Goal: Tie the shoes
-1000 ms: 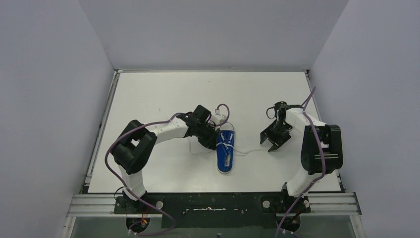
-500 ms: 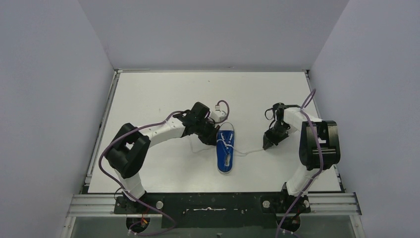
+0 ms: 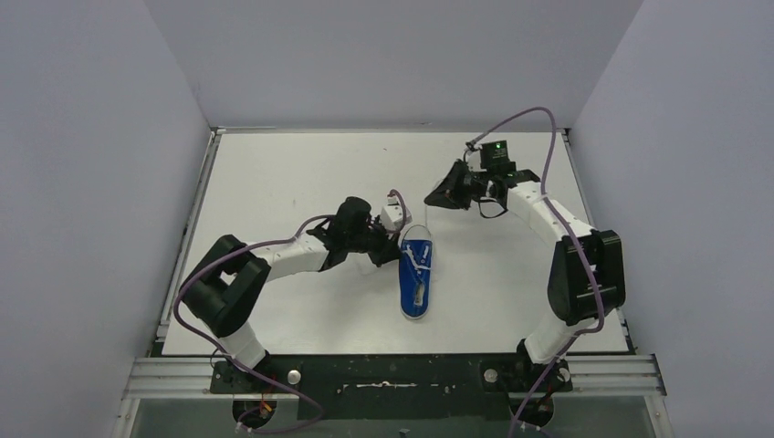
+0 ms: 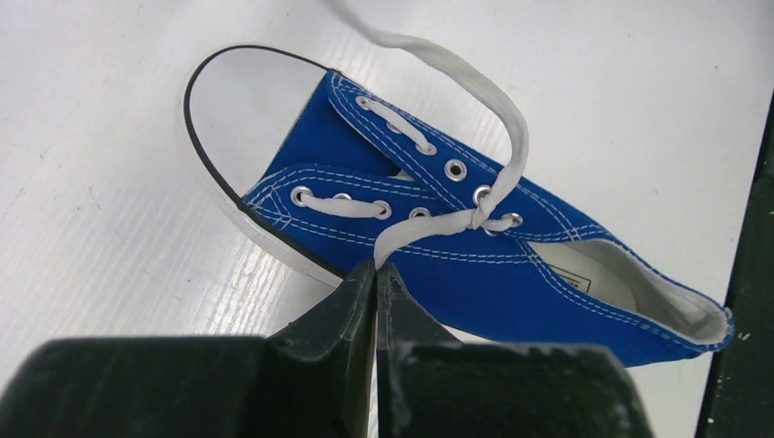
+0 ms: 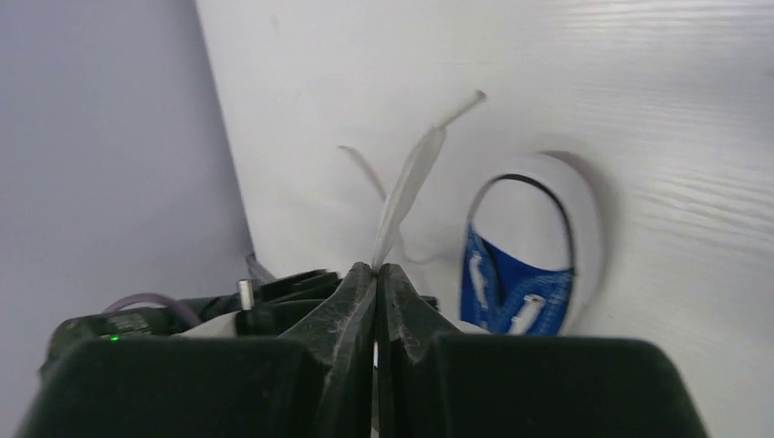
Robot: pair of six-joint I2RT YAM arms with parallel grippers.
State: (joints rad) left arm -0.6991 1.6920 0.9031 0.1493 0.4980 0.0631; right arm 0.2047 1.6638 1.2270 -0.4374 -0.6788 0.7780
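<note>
The blue sneaker (image 3: 416, 285) lies in the middle of the table, with its white toe cap (image 4: 239, 99) pointing away from the arm bases. Its white laces are crossed in a first knot (image 4: 476, 217) over the eyelets. My left gripper (image 3: 393, 250) sits low at the shoe's left side, shut on one lace end (image 4: 413, 239), and shows in its wrist view (image 4: 376, 266). My right gripper (image 3: 434, 197) is raised beyond the toe, shut on the other lace (image 5: 408, 182), and shows in its wrist view (image 5: 376, 267). That lace runs up from the knot (image 4: 511, 137). The shoe also shows in the right wrist view (image 5: 511, 278).
The white table (image 3: 301, 173) has grey walls on three sides. A metal rail (image 3: 392, 374) runs along the near edge by the arm bases. Purple cables (image 3: 525, 119) loop off both arms. The left arm (image 5: 274, 297) shows under my right gripper.
My right gripper shut on the lace to the right of the shoe, then swung up and back-left beyond the toe with it. My left gripper rose slightly, still holding its lace.
</note>
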